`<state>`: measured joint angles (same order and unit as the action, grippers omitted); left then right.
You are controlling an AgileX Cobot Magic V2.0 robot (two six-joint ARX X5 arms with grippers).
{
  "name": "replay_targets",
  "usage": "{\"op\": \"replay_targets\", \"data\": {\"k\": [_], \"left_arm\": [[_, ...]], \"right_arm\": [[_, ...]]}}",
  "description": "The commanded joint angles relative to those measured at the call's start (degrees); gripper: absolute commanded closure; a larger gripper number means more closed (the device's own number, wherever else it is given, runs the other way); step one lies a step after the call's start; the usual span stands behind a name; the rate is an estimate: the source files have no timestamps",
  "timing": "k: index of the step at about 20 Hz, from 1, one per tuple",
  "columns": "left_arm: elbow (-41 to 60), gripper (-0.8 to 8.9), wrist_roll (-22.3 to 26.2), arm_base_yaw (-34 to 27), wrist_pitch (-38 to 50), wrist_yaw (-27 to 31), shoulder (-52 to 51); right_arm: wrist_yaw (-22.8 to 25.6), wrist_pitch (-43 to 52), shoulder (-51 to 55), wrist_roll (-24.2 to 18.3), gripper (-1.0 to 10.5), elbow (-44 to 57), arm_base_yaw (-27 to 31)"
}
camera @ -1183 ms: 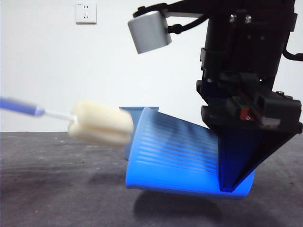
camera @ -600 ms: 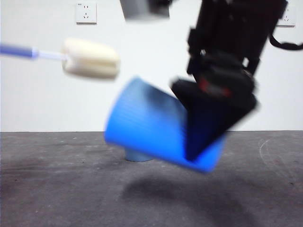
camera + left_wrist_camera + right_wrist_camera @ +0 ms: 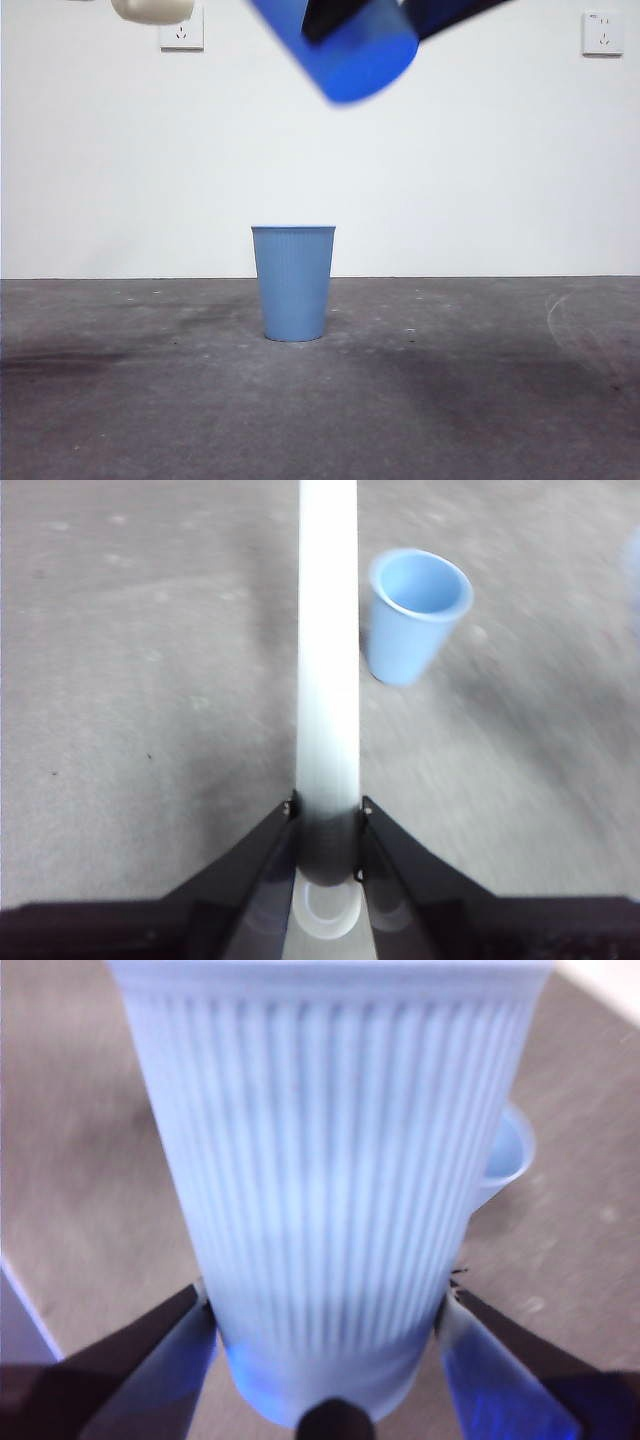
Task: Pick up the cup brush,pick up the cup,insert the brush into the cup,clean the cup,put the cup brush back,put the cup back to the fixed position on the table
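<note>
My right gripper (image 3: 330, 1305) is shut on the blue ribbed cup (image 3: 330, 1180) near its base. In the front view that cup (image 3: 355, 45) hangs tilted at the top edge, high above the table (image 3: 500, 400), with black jaws partly showing beside it. My left gripper (image 3: 328, 815) is shut on the cup brush handle (image 3: 328, 650), which runs straight out from the jaws. The cream sponge head (image 3: 150, 10) shows only at the top left of the front view, apart from the held cup and to its left.
A second identical blue cup (image 3: 293, 283) stands upright on the table at the middle; it also shows in the left wrist view (image 3: 415, 615) and behind the held cup in the right wrist view (image 3: 505, 1160). White wall with sockets behind.
Both grippers have risen. The held cup went from just above the table to the top edge of the front view, and the sponge head rose with it. The standing cup is now unobstructed.
</note>
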<state>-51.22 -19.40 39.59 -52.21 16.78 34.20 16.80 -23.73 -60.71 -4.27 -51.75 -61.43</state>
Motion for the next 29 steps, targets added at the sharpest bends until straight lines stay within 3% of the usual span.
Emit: {"op": "replay_targets", "data": {"k": [1,5,8,13,20,29], "left_arm": [[1.2,8.22,-1.7,-1.2,5.0,0.7,2.7],[6.8,8.22,-4.7,-6.0,14.3,-2.4,9.2],[12.2,8.22,-7.0,-11.1,23.8,-8.1,14.3],[13.0,8.22,-5.9,-16.9,30.5,-10.7,26.6],[13.0,8.22,-5.9,-17.1,40.1,-12.7,42.8],[13.0,8.22,-5.9,-16.7,48.9,-12.3,51.5]], "right_arm": [[1.6,1.2,3.7,1.3,9.6,-0.1,0.0],[1.7,0.9,10.6,1.3,9.6,-0.1,0.0],[3.7,-1.0,15.5,1.3,9.6,-0.1,0.0],[8.7,-6.7,21.3,1.8,9.6,-0.1,0.0],[12.0,-9.0,23.4,1.8,9.6,-0.1,0.0],[12.0,-10.1,23.4,2.8,9.6,-0.1,0.0]]}}
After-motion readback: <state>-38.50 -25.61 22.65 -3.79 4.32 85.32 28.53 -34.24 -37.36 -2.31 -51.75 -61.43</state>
